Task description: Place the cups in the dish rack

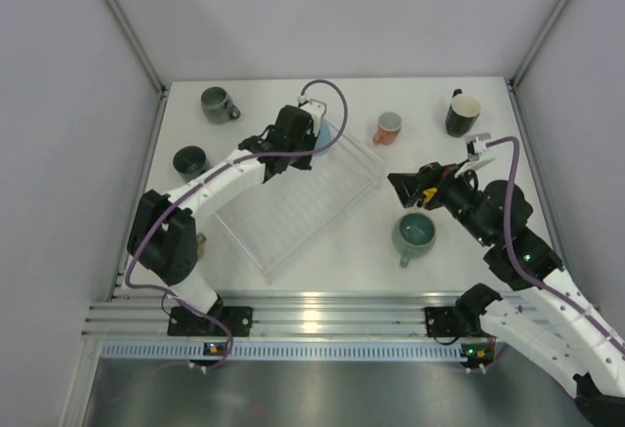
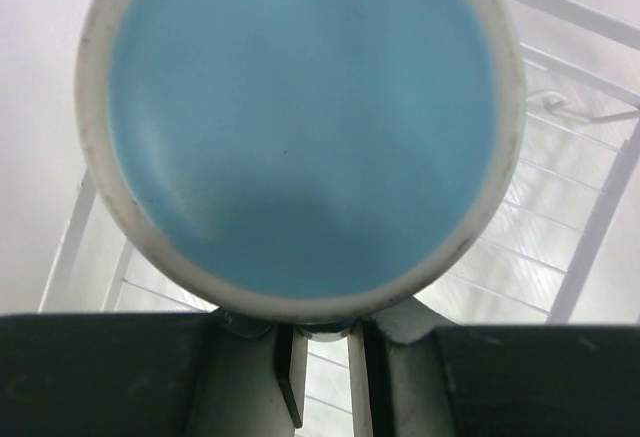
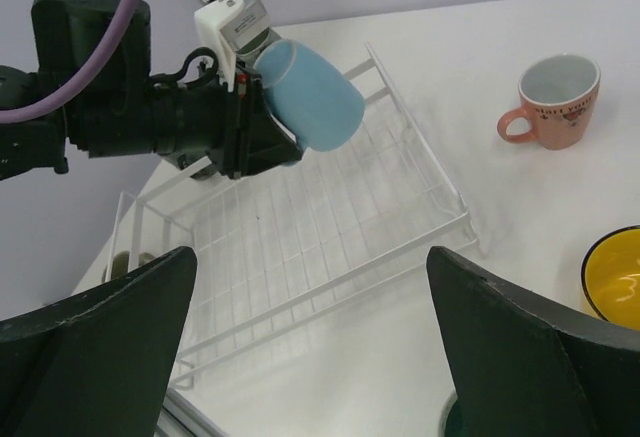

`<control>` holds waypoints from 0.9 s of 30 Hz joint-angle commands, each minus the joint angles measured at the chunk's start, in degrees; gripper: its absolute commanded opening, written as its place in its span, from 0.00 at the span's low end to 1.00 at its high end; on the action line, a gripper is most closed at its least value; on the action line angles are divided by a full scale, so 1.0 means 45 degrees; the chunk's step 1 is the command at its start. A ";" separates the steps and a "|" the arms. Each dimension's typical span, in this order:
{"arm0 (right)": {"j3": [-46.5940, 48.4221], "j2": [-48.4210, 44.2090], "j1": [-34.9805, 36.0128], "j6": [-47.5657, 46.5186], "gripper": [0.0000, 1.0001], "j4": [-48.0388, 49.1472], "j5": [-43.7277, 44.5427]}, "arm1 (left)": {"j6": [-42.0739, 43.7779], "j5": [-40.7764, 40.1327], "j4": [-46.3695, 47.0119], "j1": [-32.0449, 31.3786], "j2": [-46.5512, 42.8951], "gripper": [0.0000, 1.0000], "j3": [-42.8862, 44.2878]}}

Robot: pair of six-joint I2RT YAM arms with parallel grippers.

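White tabletop (image 1: 352, 251) enclosed by grey walls.

Top view: dish rack (image 1: 293, 207) lies skewed at centre, with no cup seen inside it; left gripper (image 1: 311, 136) is clamped on a light blue mug (image 1: 322, 140) above the rack's far corner; right gripper (image 1: 405, 186), jaws wide apart and empty, hangs just far of a teal-green mug (image 1: 415, 234) at near right; a salmon mug (image 1: 388, 128) and a black mug (image 1: 463, 114) stand at far right, a dark grey-green mug (image 1: 217, 105) at far left, and a small dark mug (image 1: 189, 161) left of the rack.

Left wrist view: the blue mug's round, pale-ringed face fills the frame (mouth or base cannot be told); its handle sits pinched between the fingers (image 2: 290, 382); rack ribs show beneath.

Right wrist view: the blue mug hangs tilted above the rack floor; whether it touches the far rail cannot be told.

Judged progress: the first cup is about to be loaded; at least five stand outside the rack.
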 commanded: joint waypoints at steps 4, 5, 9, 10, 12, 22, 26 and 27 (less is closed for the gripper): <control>0.0483 -0.0654 0.0181 -0.0722 1.00 -0.0281 0.0221 | 0.0742 -0.0430 0.1632 0.0459 0.0886 0.00 0.1460; 0.0502 -0.0675 0.0181 -0.0742 0.99 -0.0358 0.0241 | 0.0781 -0.0430 0.1632 0.0499 0.1004 0.00 0.1538; 0.0639 -0.0792 0.0181 -0.0898 0.99 -0.0613 0.0300 | 0.0743 -0.0119 0.1632 0.0772 0.1571 0.00 0.1715; 0.0639 -0.0850 0.0181 -0.0937 0.99 -0.0632 0.0319 | 0.0723 -0.0060 0.1690 0.0889 0.1707 0.00 0.1715; 0.0620 -0.0909 0.0181 -0.0957 0.99 -0.0652 0.0358 | 0.0606 -0.0176 0.1768 0.0968 0.1864 0.00 0.1695; 0.0581 -0.0909 0.0181 -0.0937 0.99 -0.0711 0.0476 | 0.0800 0.0020 0.1945 0.1222 0.2645 0.08 0.1812; 0.0503 -0.0929 0.0200 -0.0860 0.99 -0.0750 0.0515 | 0.0898 -0.0020 0.1945 0.1222 0.2919 0.10 0.1851; 0.0464 -0.0948 0.0181 -0.0840 0.99 -0.0769 0.0534 | 0.0918 -0.0039 0.1945 0.1222 0.2958 0.12 0.1851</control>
